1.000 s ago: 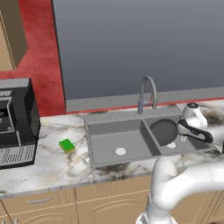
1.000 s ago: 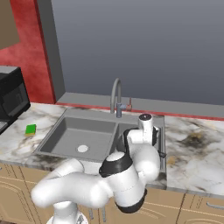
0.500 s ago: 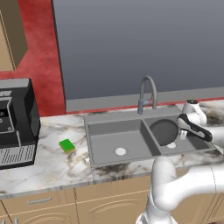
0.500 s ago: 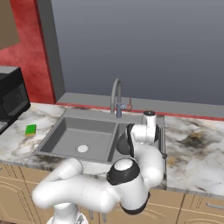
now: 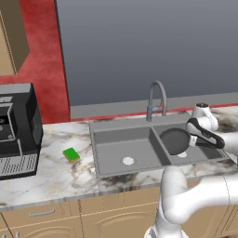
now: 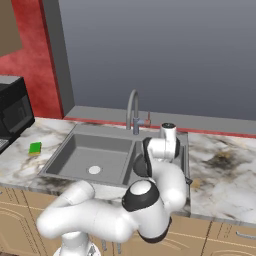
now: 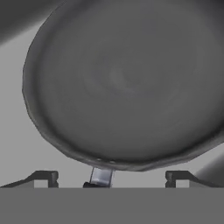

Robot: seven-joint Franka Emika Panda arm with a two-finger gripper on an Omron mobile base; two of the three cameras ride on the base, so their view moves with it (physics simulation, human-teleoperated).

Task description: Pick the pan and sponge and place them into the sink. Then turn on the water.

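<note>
Pan [image 7: 127, 78] matt dark metal, smooth; sink [image 5: 122, 145] dull grey; counter [image 5: 56, 174] glossy veined marble; cabinets [image 5: 83, 218] wood.

One pan [image 5: 174, 140] is lying in the right basin of one sink [image 5: 122, 126], which is showing two basins, each with a round white drain; the left drain [image 5: 128, 161] is sitting in plain sight. One sponge [image 5: 71, 155] is resting on the counter [image 5: 56, 174] left of the sink. One faucet [image 5: 155, 100] is rising at the sink's far edge. One black appliance [image 5: 16, 130] is standing at the far left.
</note>
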